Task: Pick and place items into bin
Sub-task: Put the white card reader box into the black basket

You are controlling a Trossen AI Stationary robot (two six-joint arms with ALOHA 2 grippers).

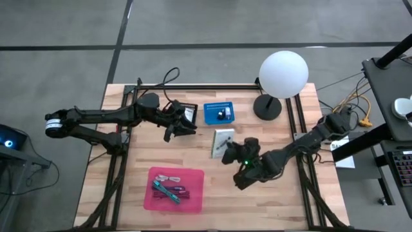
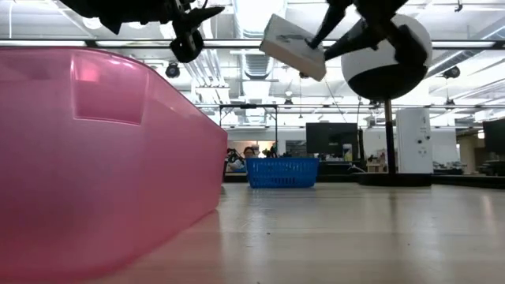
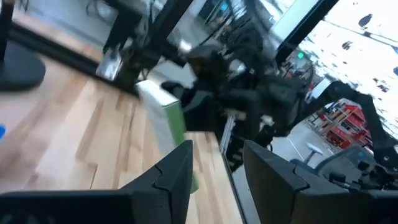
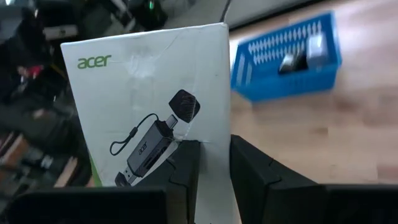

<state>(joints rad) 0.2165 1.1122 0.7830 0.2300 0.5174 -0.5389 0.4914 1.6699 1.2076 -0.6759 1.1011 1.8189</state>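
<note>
White printed cardboard box [image 4: 152, 99] clamped in right gripper [image 4: 214, 165], lifted; pink plastic bin [image 1: 177, 189] nearby, toward left arm's side.

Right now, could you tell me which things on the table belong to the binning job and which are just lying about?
Job:
- white box, held by the right end effector
- pink bin, cables inside
- blue basket, small items inside
- left end effector, empty

Lying about:
- globe lamp

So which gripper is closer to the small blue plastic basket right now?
Left. The left gripper hovers just beside the small blue plastic basket; the right gripper, holding the white printed box, sits farther toward the table's middle.
</note>
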